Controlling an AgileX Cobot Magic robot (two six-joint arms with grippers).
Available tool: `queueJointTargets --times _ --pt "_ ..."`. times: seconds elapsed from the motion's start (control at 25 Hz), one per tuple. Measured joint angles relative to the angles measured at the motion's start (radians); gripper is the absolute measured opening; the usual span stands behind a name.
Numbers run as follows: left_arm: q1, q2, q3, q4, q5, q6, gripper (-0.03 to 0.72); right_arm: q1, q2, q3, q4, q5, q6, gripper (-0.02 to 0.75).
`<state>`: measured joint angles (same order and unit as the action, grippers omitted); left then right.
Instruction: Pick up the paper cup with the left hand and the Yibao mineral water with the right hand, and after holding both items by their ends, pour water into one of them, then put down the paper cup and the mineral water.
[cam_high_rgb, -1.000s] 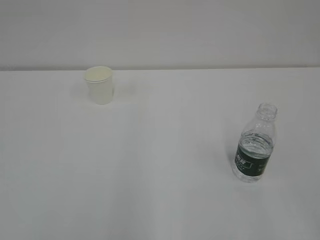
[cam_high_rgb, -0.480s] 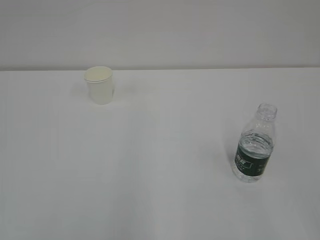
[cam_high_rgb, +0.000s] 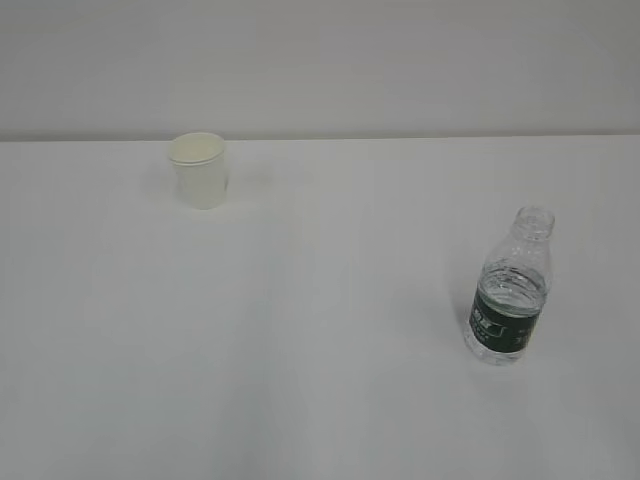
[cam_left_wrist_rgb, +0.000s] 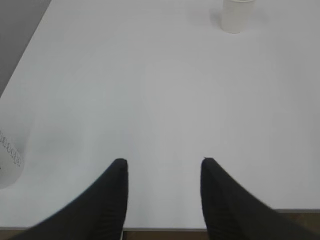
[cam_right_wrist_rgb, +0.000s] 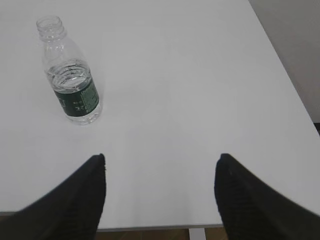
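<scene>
Exterior view: we are seeing the paper cup (cam_high_rgb: 200, 170) standing upright at the far left of the white table (cam_high_rgb: 320, 380), and the Yibao mineral water (cam_high_rgb: 510, 290) standing upright at the near right, well apart from it. Neither arm is showing here.
Left wrist view: we are looking past the left hand (cam_left_wrist_rgb: 162, 170), whose two black fingers are about half open with nothing between them. The paper cup (cam_left_wrist_rgb: 236, 15) is sitting far ahead and off to the right, well apart from the fingers.
Right wrist view: we are looking past the right hand (cam_right_wrist_rgb: 161, 162), its fingers gaping wide and likewise gripping nothing. The Yibao mineral water (cam_right_wrist_rgb: 70, 75) is standing ahead and to the left, uncapped, partly filled, green label facing us.
Progress: we are judging that nothing is done yet. Cup and bottle are both resting on the table untouched.
Remaining: we are counting both pickups, the pour, and both set-downs as still to do.
Other items: we are noting a pale object with faint print (cam_left_wrist_rgb: 7, 160) at the left edge of the left wrist view; we cannot tell what it is.
Obstructions: we are finding nothing lying between either hand and its target. Both hands are hanging over the near table edge.
</scene>
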<state>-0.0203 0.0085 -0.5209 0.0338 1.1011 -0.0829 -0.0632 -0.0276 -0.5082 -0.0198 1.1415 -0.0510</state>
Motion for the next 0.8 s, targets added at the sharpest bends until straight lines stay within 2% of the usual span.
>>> queueJointTargets --times 0.48,0.64,0.8 --pt "0.000 0.000 0.000 -0.008 0.000 0.000 0.341 0.000 0.000 -0.004 0.004 -0.014 0.000 0.520" --pt "0.000 0.004 -0.028 -0.059 -0.036 0.000 0.308 0.000 0.000 -0.012 0.040 -0.073 0.000 0.519" --pt "0.000 0.081 -0.071 -0.065 -0.055 0.000 0.290 0.000 0.000 -0.015 0.046 -0.108 0.000 0.519"
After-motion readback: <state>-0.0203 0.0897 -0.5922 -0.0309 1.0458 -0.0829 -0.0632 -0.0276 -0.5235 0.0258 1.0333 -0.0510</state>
